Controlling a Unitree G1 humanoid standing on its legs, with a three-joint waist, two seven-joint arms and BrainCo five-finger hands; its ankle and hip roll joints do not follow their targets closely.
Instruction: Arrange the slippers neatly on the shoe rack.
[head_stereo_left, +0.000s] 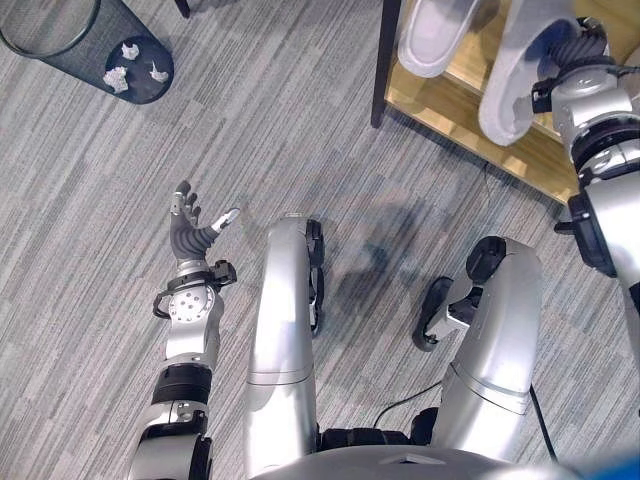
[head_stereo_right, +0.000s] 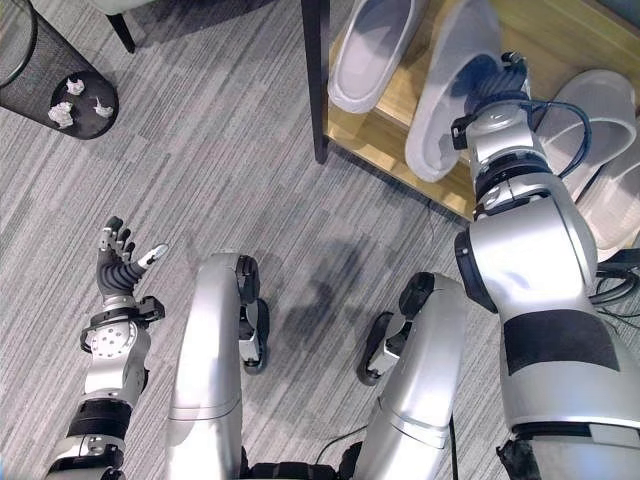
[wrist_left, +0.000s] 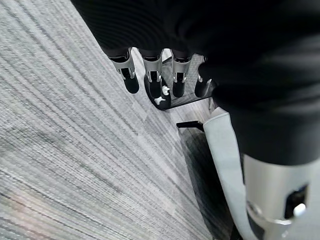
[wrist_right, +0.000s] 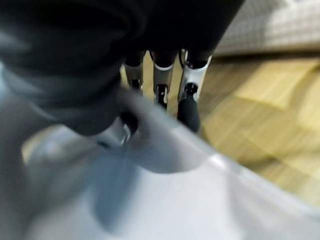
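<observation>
Grey foam slipper (head_stereo_right: 447, 95) sits in your right hand (head_stereo_right: 490, 80), already on the wooden shoe rack (head_stereo_right: 400, 140), fingers opening; next, let go of it and draw the hand back. Left hand (head_stereo_left: 190, 228) idles, fingers spread.

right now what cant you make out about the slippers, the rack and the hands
- Right hand: in both eye views its wrist hides the fingers; its wrist view is blurred, so the grip on the slipper is unclear.
- Shoe rack: cut off by the frame edge in both eye views.
- Far-right slippers: partly hidden behind the right arm.
- Bin: crumpled bits inside too small to identify.
- Left hand: open, empty.
</observation>
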